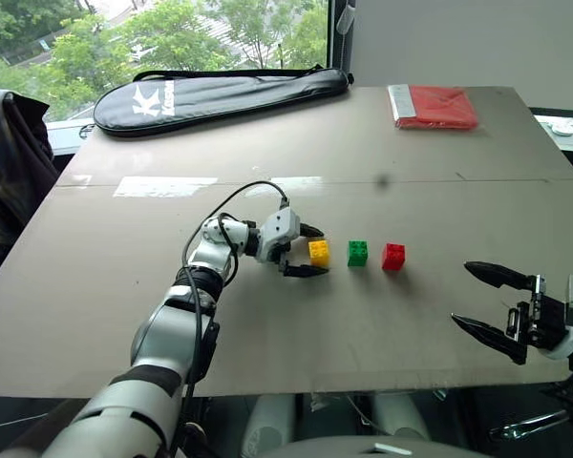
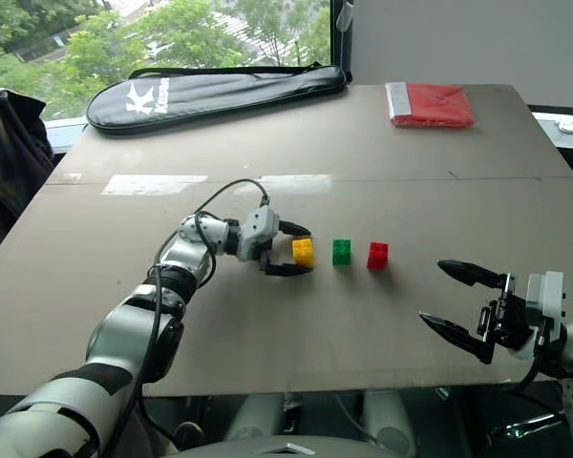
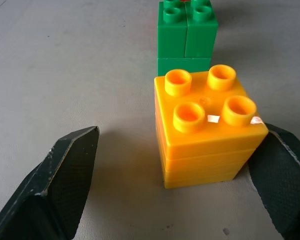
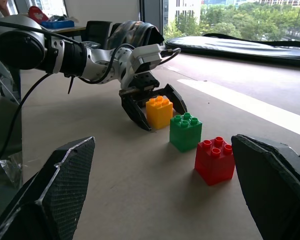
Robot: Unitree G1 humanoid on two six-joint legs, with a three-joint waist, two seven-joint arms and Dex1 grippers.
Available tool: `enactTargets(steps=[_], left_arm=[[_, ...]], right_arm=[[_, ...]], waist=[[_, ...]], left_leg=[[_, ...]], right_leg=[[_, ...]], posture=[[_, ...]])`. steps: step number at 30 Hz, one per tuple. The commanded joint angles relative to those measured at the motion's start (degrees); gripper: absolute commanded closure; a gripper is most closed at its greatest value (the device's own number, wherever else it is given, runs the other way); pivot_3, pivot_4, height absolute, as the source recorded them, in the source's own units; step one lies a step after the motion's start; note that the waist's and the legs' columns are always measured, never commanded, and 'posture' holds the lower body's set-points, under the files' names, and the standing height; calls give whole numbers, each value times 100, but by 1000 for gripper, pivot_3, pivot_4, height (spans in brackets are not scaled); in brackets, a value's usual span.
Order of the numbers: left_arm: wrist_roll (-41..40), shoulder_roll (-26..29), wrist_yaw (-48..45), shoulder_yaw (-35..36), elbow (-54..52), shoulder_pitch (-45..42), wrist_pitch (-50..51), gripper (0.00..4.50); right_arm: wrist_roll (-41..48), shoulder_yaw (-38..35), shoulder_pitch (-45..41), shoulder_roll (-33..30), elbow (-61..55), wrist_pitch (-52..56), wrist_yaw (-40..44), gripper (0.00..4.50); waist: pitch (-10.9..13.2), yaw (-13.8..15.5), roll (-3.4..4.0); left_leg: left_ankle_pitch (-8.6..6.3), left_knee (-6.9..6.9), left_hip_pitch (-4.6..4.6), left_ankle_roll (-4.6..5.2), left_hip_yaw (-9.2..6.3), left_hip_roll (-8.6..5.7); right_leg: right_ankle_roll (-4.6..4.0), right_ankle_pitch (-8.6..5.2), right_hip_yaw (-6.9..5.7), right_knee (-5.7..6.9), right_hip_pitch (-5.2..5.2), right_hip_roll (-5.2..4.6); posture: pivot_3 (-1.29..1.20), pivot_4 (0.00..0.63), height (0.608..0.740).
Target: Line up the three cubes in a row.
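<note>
Two black fingers (image 3: 65, 175) of the left gripper (image 1: 307, 251) stand apart around the yellow cube (image 1: 319, 252), not clamped. Green cube (image 1: 358, 253) and red cube (image 1: 393, 256) continue the row on the table (image 1: 267, 143). Right gripper (image 1: 494, 307) hangs spread near the table's edge.

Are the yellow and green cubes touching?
Apart. The left eye view shows bare table between the yellow cube and the green cube.

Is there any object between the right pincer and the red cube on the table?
Nothing visible stands between them. The right pincer, open, hangs near the table's near edge, and the bare table runs from it to the red cube, the row's nearest end.
</note>
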Motion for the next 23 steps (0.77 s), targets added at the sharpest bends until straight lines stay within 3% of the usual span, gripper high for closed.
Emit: enactTargets(steps=[1,7,11,17,23], left_arm=[[-226,371,-583,208,-246,327,98,30],[-421,1055,-824,273,-1645,1295,541,30],[-670,1421,140,613,-3798,2750,1612,30],[-1234,1328,1602,1028,-6764,4865,3196,30],[-1316,1188,2564,1071,-8075,6123,3746,30]], right_arm=[[63,-2,-74,-47,-13,14,66,0],[-96,76,-234,-55,374,-114,196,0],[-416,156,-460,-13,1203,-479,397,0],[-1000,380,-843,-79,2175,-1012,543,0],[-1215,513,-1211,-186,2721,-1134,669,0]], waist=[[0,-69,0],[3,-106,3],[3,-120,10],[15,-82,33],[18,-46,42]], left_leg=[[0,0,-1,0,0,3],[-2,-13,-7,0,-4,9],[-4,-21,0,1,5,26],[-5,-22,2,2,10,29],[-5,-22,3,2,5,26]], right_leg=[[-1,0,0,0,-1,2],[-2,0,9,-5,-18,1],[-10,5,30,-10,-19,-5],[-21,-14,32,-14,-19,-39],[-21,-15,24,-10,-18,-20]], posture=[[0,150,700],[0,150,700],[0,150,700],[0,150,700],[0,150,700]])
